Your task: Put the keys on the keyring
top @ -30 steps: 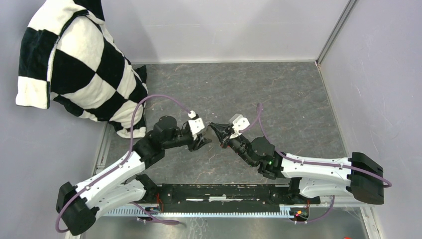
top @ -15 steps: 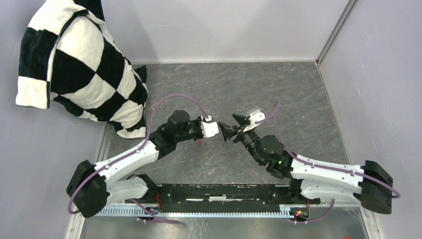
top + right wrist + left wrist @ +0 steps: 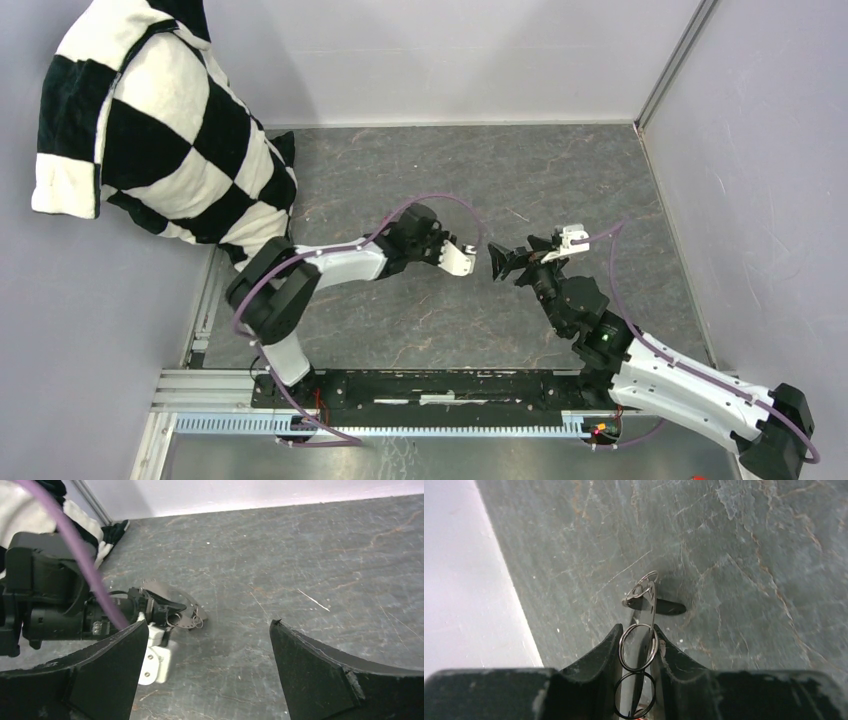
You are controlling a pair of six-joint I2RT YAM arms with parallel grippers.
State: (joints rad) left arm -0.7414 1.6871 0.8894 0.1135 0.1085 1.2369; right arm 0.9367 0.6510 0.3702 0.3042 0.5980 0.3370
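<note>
My left gripper [image 3: 636, 629] is shut on a flat silver key [image 3: 645, 606] that sticks out past its fingertips. Small split rings [image 3: 638, 647] hang on that key between the fingers, and a speck of red shows deep in the gap. In the right wrist view the left gripper [image 3: 161, 608] holds this bundle just above the table, with a thin silvery loop, the keyring [image 3: 186, 595], arcing around it. My right gripper [image 3: 209, 622] is wide open and empty, facing the bundle from a short way off. From above, the left gripper [image 3: 468, 262] and right gripper [image 3: 497, 262] nearly meet mid-table. A black-headed key seems to show.
A black-and-white checkered cloth [image 3: 150, 130] is heaped at the back left, over the table corner. Grey walls close the back and right sides, with a metal post [image 3: 672, 70] at the back right. The arms' mounting rail [image 3: 440, 385] runs along the near edge.
The right gripper has gone from shut to wide open and backed off to the right. The left arm has moved toward the back and its jaws have closed on the key.
</note>
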